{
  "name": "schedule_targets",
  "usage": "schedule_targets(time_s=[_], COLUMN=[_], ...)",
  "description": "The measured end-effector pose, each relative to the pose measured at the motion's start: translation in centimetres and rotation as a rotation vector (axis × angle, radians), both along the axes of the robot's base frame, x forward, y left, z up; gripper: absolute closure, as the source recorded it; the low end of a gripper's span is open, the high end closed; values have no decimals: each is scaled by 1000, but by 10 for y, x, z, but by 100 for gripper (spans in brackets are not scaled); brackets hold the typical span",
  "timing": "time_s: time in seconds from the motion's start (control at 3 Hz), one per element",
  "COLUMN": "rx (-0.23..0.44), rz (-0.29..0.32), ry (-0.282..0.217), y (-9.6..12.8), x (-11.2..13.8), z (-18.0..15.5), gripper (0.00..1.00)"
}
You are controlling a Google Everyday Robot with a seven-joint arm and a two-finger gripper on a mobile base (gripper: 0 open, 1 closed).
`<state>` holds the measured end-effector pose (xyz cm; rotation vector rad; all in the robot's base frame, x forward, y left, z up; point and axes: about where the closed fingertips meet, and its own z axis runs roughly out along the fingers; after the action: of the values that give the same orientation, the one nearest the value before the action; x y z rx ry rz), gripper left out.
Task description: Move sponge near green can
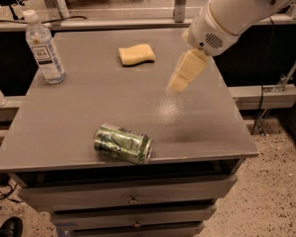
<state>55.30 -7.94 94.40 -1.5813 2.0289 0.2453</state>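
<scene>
You have the pale yellow foam sponge (pixel 136 54) with pinched-in wavy sides lying flat on the far half of the grey rectangular table top (pixel 79 102). It sits beyond the cream-coloured gripper (pixel 179 82) and to its left as the camera sees it, near but clearly apart, with bare table between them. The gripper hangs over the right-centre of the table, angled down and to the left from the bulky white arm housing (pixel 232 14). Its tip is well above the surface and holds nothing you can see. You cannot tell from this angle how its jaws stand, because it reads as a single cream block. The dented green, white and silver aluminium drink can (pixel 122 143) lies on its side close to the front edge. It is nearer the camera than the gripper, off to its left, and well apart from the sponge. The clear plastic bottle with a white cap (pixel 44 48) stands upright at the far left, farther from the gripper than the sponge is. Grey drawer fronts (pixel 133 200) run beneath the table top.
</scene>
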Motion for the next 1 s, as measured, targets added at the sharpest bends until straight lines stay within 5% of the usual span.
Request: schedule_targets(time_s=[0.33, 1.0], rx=[0, 111], rz=[0, -1], ry=[0, -57], y=[0, 48], x=[0, 60], z=[0, -16], gripper=[0, 0])
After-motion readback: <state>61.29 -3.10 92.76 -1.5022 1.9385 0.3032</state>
